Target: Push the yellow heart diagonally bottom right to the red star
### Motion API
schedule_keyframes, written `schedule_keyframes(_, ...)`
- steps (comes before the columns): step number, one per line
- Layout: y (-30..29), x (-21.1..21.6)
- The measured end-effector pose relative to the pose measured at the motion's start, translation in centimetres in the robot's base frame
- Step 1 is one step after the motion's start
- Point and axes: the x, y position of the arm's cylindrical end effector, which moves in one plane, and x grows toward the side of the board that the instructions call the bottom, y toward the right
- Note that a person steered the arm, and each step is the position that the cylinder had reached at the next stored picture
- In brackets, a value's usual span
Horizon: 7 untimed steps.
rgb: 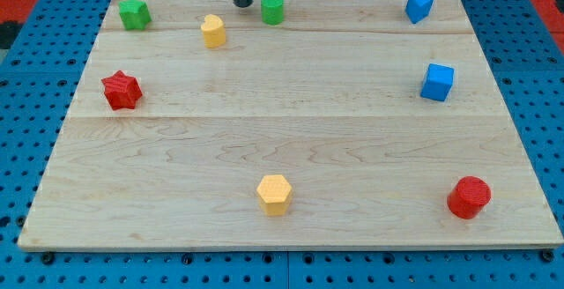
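Note:
The yellow heart (212,31) lies near the view's top, left of centre, on the wooden board (291,148). The red star (121,89) lies at the view's left, below and left of the heart. My tip (242,4) stands at the view's top edge of the board, just up and to the right of the yellow heart, between it and a green block (272,9). It does not touch either block.
A green star (134,12) sits at the top left. A blue block (419,6) sits at the top right, with a blue cube (437,82) below it. A yellow hexagon (274,193) lies at the bottom centre, and a red cylinder (468,197) at the bottom right.

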Motion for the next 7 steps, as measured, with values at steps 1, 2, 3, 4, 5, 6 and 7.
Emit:
schedule_keyframes(1,-1.5,0.0)
schedule_keyframes(2,-1.5,0.0)
schedule_keyframes(3,-2.7,0.0)
schedule_keyframes(4,-3.3,0.0)
schedule_keyframes(5,-3.3,0.0)
schedule_keyframes(6,-3.3,2.4)
schedule_keyframes(7,-3.3,3.9)
